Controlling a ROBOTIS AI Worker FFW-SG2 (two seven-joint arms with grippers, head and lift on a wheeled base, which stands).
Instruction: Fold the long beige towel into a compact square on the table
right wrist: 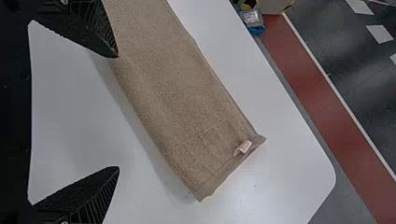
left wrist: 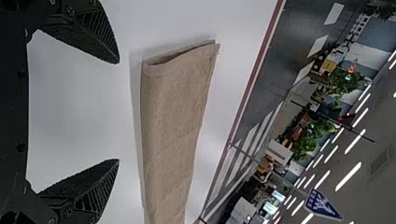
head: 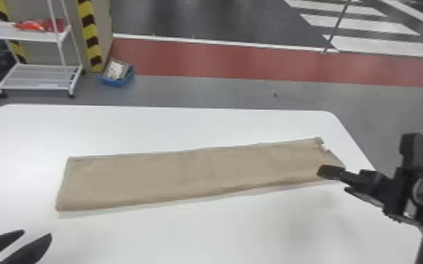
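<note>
Both wrist views crop the towel (left wrist: 170, 116), whose tag (right wrist: 243, 148) is too small to read.

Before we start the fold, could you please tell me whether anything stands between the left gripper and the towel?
Nothing visible does: only bare white table lies between the open left gripper and the towel.

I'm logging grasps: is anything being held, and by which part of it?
Nothing is held: the left gripper and the right gripper are both open, and the towel lies on the table.
</note>
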